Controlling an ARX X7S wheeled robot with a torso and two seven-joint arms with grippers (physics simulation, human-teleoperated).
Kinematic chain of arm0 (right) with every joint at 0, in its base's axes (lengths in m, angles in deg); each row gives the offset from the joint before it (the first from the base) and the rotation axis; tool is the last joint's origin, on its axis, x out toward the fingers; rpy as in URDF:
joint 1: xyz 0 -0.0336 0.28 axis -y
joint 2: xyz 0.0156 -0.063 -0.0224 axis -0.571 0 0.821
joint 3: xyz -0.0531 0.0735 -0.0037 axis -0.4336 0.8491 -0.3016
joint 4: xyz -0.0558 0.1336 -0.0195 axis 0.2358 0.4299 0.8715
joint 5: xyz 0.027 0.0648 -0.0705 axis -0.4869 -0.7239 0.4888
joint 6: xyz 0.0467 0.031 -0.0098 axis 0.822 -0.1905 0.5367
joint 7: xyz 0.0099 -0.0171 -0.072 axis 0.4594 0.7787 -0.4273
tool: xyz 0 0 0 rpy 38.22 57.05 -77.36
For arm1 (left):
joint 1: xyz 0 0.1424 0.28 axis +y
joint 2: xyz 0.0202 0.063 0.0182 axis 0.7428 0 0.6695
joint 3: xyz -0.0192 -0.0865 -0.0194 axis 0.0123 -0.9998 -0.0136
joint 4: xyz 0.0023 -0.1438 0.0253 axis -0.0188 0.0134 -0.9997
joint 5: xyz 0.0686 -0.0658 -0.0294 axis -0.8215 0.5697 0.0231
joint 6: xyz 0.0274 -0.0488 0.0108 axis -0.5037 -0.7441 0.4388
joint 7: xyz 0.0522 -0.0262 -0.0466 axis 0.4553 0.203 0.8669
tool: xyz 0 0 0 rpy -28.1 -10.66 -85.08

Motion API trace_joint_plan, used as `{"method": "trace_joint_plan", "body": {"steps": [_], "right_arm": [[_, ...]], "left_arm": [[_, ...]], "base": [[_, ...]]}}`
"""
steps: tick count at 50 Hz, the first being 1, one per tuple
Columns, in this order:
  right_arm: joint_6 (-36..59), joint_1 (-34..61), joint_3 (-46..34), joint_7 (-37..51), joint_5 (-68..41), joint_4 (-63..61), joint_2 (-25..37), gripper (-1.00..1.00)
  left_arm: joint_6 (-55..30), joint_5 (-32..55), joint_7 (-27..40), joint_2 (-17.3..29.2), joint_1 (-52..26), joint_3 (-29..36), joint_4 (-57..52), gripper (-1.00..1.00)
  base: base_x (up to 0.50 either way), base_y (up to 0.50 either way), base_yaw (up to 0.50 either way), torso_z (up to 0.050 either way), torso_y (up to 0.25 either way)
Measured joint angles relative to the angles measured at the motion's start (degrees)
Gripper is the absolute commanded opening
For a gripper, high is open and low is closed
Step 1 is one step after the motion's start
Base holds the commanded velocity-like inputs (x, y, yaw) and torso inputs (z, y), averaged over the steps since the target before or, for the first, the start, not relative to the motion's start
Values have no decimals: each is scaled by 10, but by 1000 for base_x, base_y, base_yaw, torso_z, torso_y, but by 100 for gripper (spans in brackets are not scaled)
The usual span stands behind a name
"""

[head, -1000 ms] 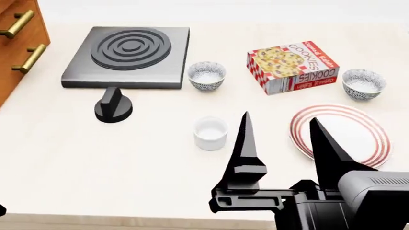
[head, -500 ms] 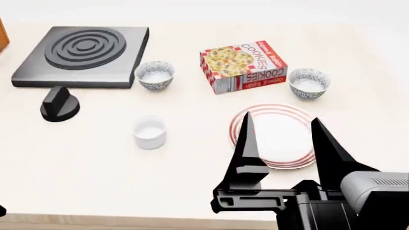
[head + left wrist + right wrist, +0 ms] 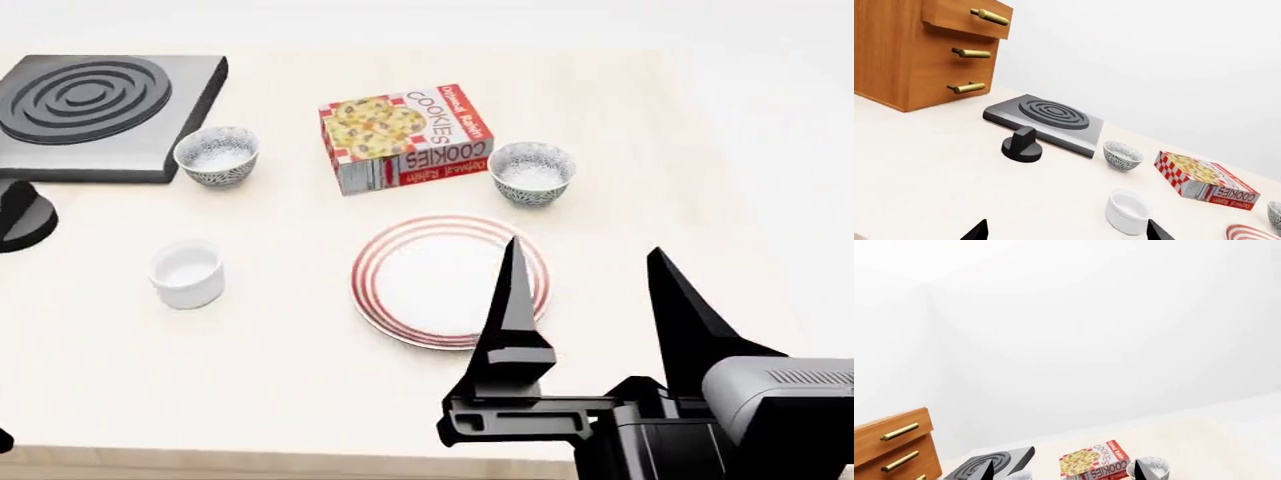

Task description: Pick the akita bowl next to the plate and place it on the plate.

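Two speckled bowls: akita bowl [image 3: 533, 172] beside plate [image 3: 387, 290], near the tabletop's far edge; right gripper [image 3: 594, 300] spread wide, empty.

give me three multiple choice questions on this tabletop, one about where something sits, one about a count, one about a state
1. Which thing stands directly between the two speckled bowls?
A. the cookie box
B. the white cup
C. the black knob

2. How many speckled bowls are on the table?
A. one
B. two
C. three

3. What is the state of the right gripper?
A. shut on a bowl
B. shut on nothing
C. open and empty

Answers:
1. A: the cookie box stands between the left akita bowl and the akita bowl next to the plate.
2. B: only those two show; the white cup is plain.
3. C: the right gripper has its fingers spread apart at the right edge of the plate, with nothing between them.
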State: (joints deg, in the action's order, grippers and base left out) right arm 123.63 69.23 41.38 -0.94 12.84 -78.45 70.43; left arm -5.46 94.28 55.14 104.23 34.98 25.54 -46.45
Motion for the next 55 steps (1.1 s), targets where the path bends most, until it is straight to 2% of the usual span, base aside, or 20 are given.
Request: {"method": "trace_joint_plan", "body": {"steps": [11, 19, 55], "right_arm": [[-10, -1, -9, 7, -3, 4, 10, 100], [-15, -2, -19, 13, 3, 5, 18, 100], [-27, -5, -45, 12, -5, 9, 42, 100]], "left_arm": [[1, 2, 3, 2, 1, 2, -1, 100], [1, 5, 5, 3, 2, 4, -2, 100], [10, 9, 7, 9, 2, 11, 8, 100]], "base": [[0, -409, 0, 0, 0], [0, 0, 0, 0, 0], [500, 0, 0, 0, 0]]}}
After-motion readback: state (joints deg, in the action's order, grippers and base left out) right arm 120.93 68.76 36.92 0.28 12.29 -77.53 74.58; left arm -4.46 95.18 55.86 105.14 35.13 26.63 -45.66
